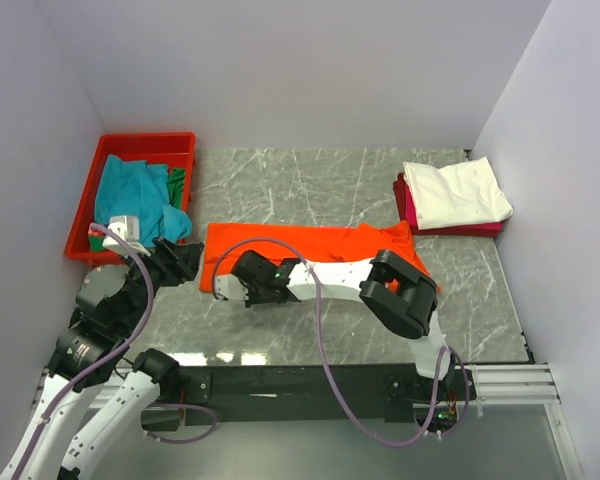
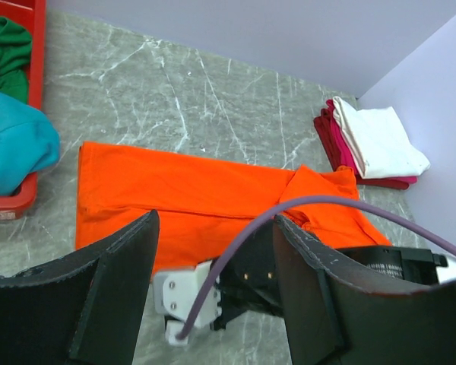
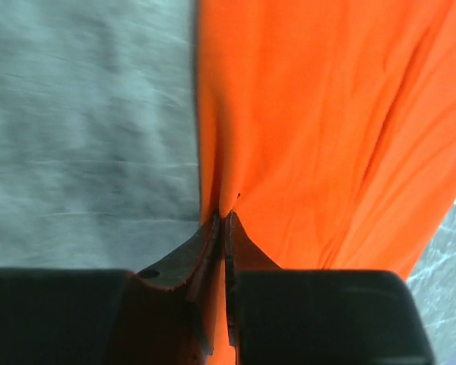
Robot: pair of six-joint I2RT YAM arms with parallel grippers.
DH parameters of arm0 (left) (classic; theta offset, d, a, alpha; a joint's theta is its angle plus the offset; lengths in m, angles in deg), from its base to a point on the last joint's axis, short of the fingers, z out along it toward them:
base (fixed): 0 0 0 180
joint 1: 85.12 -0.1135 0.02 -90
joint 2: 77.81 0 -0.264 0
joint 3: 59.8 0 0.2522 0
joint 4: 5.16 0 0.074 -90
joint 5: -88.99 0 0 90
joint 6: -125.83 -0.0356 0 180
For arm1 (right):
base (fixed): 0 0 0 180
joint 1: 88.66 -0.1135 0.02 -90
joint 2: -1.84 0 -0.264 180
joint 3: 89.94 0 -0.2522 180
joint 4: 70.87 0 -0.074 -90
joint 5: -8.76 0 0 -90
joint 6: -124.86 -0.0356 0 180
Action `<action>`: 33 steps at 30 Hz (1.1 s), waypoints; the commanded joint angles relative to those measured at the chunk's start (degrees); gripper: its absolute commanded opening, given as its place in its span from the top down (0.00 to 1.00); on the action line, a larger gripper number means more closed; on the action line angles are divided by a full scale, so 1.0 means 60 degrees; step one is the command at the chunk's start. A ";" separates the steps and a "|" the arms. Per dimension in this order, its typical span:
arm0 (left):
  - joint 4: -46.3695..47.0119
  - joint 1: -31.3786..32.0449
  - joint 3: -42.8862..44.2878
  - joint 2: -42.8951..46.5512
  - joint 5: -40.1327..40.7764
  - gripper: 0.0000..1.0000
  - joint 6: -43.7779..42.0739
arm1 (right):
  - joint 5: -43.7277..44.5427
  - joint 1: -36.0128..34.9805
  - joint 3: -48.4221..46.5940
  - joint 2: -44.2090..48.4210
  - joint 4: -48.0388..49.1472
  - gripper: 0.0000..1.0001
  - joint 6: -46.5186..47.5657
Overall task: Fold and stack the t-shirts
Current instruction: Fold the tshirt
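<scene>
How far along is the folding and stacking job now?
Done: a folded white cloth t-shirt lies on a magenta-red one, far right. In hand: the right gripper pinches an edge of the bright orange cloth t-shirt; the left gripper is open. Left: the teal cloth t-shirt and the green one in the red plastic tray.

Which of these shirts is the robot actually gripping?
The orange shirt, spread flat mid-table: the right jaws pinch its edge. The teal and green ones sit in the tray; white and magenta lie stacked.
</scene>
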 commanded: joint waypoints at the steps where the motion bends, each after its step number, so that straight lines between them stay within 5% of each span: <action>1: 0.0326 -0.0034 0.0366 -0.0187 -0.0268 0.33 -0.0399 | -0.0727 -0.0510 0.0112 0.0278 -0.0086 0.90 -0.0227; 8: 0.1189 -0.0034 0.0586 -0.1197 -0.0604 0.32 -0.0853 | -0.2165 -0.2283 0.0742 0.1378 -0.0130 0.94 -0.0036; 12: 0.1907 -0.0034 0.0512 -0.1929 -0.1174 0.32 -0.0853 | -0.2606 -0.2446 0.0874 0.1978 -0.0976 0.50 0.0109; 15: 0.2566 -0.0034 0.0483 -0.2763 -0.1774 0.31 -0.0707 | -0.2562 -0.1745 0.1692 0.3206 -0.1344 0.29 0.0827; 21: 0.4046 -0.0107 0.0950 -0.5398 -0.3926 0.31 -0.0239 | -0.4388 0.2478 0.3055 0.6411 -0.2896 0.25 0.1560; 25: 0.4706 -0.0006 0.2264 -0.8802 -0.6488 0.35 -0.0340 | -0.5210 0.5555 0.4520 0.8319 -0.2621 0.24 0.1255; 31: 0.1767 0.0975 0.6404 -1.4252 -0.7767 0.37 -0.2696 | -0.7536 0.9810 0.3836 0.8836 -0.3671 0.21 0.0592; 33: 0.0759 0.1137 0.7450 -1.5372 -0.7783 0.28 -0.3368 | -0.8478 1.0924 0.3542 0.8689 -0.4142 0.22 0.0594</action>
